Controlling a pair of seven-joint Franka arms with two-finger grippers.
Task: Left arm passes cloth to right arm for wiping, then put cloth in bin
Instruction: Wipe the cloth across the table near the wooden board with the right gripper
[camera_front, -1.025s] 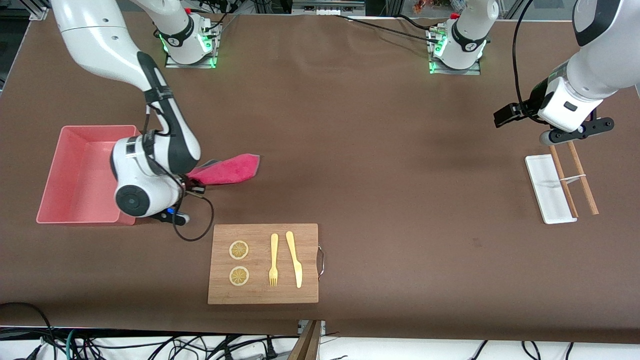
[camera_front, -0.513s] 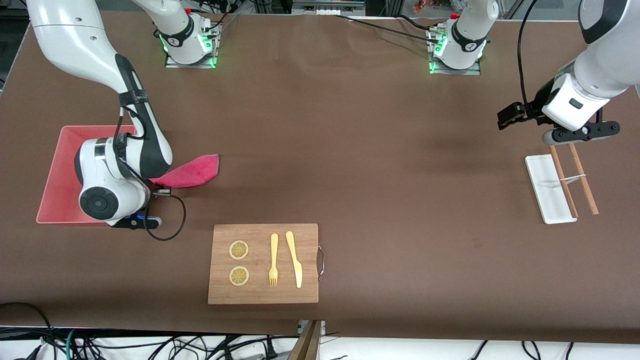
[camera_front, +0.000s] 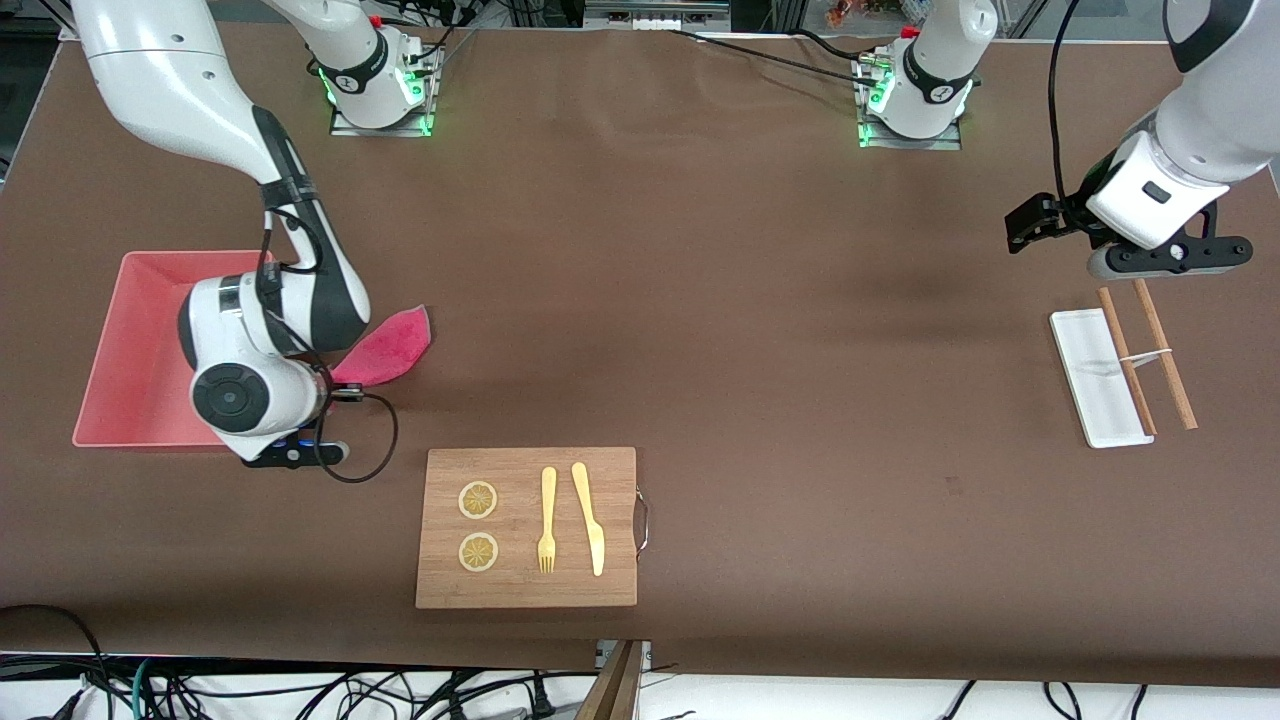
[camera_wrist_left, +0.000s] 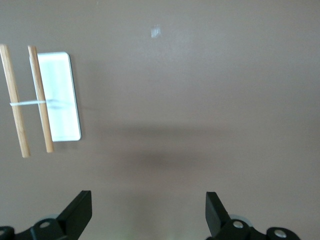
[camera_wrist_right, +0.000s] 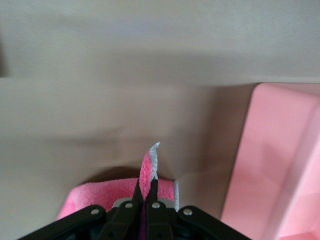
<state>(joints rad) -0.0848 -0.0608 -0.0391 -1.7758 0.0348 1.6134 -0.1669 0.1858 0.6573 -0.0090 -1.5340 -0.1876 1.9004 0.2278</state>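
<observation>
The magenta-pink cloth (camera_front: 388, 345) hangs from my right gripper (camera_front: 335, 382) over the table, just beside the bin's wall toward the left arm's end. In the right wrist view the gripper (camera_wrist_right: 146, 186) is shut on a fold of the cloth (camera_wrist_right: 100, 197), with the bin (camera_wrist_right: 280, 150) close alongside. The salmon-pink bin (camera_front: 130, 340) shows nothing inside where it is visible; my right wrist covers one corner. My left gripper (camera_front: 1165, 262) is open and empty (camera_wrist_left: 148, 210), up over the table by the white tray.
A wooden board (camera_front: 527, 527) with two lemon slices, a fork (camera_front: 547, 520) and a knife lies near the front edge. A small white tray (camera_front: 1095, 380) with banded chopsticks (camera_front: 1150, 350) lies at the left arm's end, also in the left wrist view (camera_wrist_left: 59, 97).
My right gripper carried the cloth toward the bin, then came back a little. The left gripper drifted slightly up and toward the left arm's end, still by the tray.
</observation>
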